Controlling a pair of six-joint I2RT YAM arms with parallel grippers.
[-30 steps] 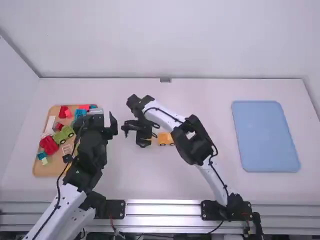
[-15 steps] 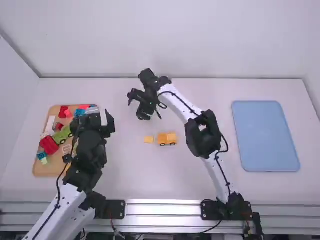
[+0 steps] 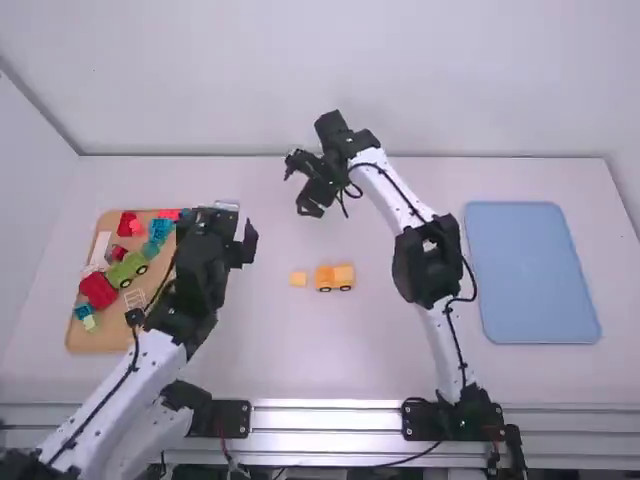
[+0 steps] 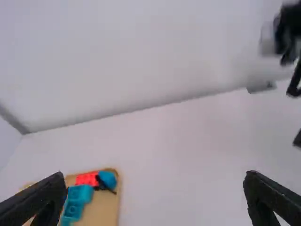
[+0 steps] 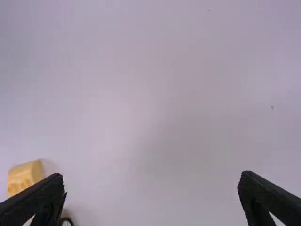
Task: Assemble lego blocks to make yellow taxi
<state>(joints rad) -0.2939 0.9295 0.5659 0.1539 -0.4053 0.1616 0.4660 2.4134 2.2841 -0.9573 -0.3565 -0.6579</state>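
Observation:
In the high view a small yellow block [image 3: 298, 279] lies just left of a yellow wheeled piece [image 3: 335, 277], a narrow gap between them. My right gripper [image 3: 300, 188] is open over the table, farther from the camera than both. Open and beside the tray's right edge is my left gripper [image 3: 222, 228]. In the left wrist view the left gripper [image 4: 155, 181] has its fingers wide apart, nothing between. The right wrist view has the right gripper [image 5: 151, 181] spread and holding nothing, with a yellow block [image 5: 24, 177] by one finger and a black wheel partly behind that finger.
A tan tray [image 3: 90, 341] at the left holds several loose pieces, among them a green wheeled piece [image 3: 127, 268] and a red block [image 3: 97, 290]. A flat blue tray [image 3: 532, 272] lies at the right. The back wall rises behind the table.
The right gripper has moved off the yellow pieces, away from the camera and to the right, uncovering the small block. The left gripper has shifted slightly right.

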